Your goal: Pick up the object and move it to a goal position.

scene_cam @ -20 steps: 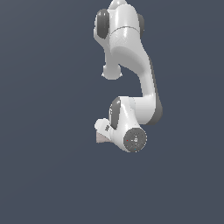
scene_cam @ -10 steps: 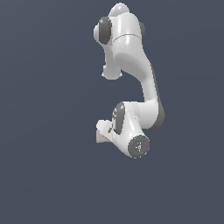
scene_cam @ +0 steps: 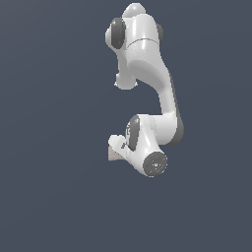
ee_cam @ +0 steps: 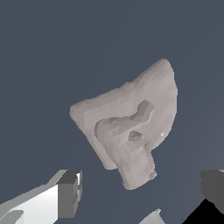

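The object (ee_cam: 131,127) is a pale pinkish-grey lump with a rough, stepped surface, and it fills the middle of the wrist view. My gripper (ee_cam: 142,194) is open. One light fingertip (ee_cam: 70,192) and one dark fingertip (ee_cam: 214,186) stand wide apart on either side of the object's narrow end, touching nothing. In the exterior view only a small pinkish bit of the object (scene_cam: 113,156) shows, right under the white gripper (scene_cam: 117,145). The arm's wrist hides the rest of it.
The white arm (scene_cam: 147,64) folds down from the top of the exterior view, and its round wrist joint (scene_cam: 156,164) lies beside the hand. A plain dark grey-blue surface surrounds everything.
The wrist and hand have shifted slightly down and toward the exterior view's right, closing in on the object. The object itself looks unmoved.
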`<action>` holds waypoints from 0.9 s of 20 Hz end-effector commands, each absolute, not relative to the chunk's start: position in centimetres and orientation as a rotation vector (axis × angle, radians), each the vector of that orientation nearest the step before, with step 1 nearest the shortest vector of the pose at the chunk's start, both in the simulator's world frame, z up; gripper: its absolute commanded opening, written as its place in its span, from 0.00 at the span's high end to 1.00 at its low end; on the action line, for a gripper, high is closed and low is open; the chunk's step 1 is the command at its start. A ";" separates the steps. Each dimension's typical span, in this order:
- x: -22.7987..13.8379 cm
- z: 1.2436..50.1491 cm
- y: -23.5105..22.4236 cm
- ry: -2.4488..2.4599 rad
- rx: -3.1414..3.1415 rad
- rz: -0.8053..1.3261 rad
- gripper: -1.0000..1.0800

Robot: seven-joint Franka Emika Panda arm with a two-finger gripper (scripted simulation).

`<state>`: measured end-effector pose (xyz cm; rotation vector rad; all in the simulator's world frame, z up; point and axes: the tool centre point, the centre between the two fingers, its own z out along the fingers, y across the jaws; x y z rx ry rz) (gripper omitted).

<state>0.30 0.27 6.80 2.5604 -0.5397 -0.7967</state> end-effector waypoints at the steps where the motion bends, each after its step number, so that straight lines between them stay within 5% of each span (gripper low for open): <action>1: -0.1 6.4 0.1 -0.540 2.559 -0.798 0.00; 11: -1.1 5.0 -0.4 -0.542 2.557 -0.798 0.00; 12: -1.1 5.0 -0.4 -0.542 2.557 -0.798 1.00; 18: -1.1 5.0 -0.4 -0.542 2.557 -0.798 1.00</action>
